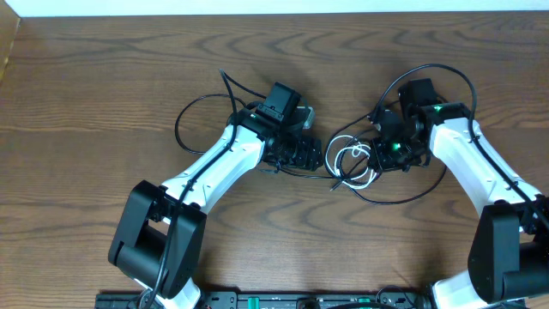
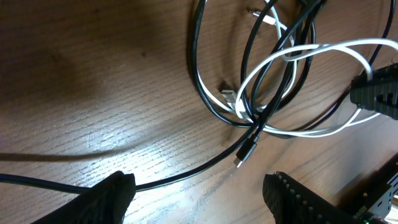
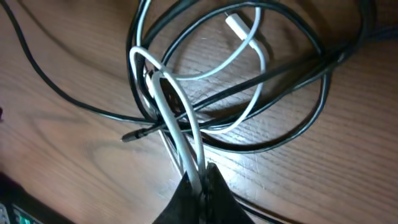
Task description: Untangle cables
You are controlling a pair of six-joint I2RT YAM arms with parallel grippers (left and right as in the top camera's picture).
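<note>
The left arm (image 1: pixel 214 167) is extended from its base at the lower left, with its white link angled up and to the right in the overhead view. The left gripper (image 1: pixel 313 156) is pointed toward the other arm. It is spread wide, and its two fingers (image 2: pixel 112 196) are seen far apart at the bottom of the wrist view.

The right arm (image 1: pixel 480 163) is reached from the lower right base up and inward and is bent at the wrist. The right gripper (image 1: pixel 377 154) is turned toward the left one. Its fingers (image 3: pixel 217 199) are pressed together, and the white cable (image 3: pixel 180 134) is pinched between them. The two grippers are set near each other without touching.
</note>
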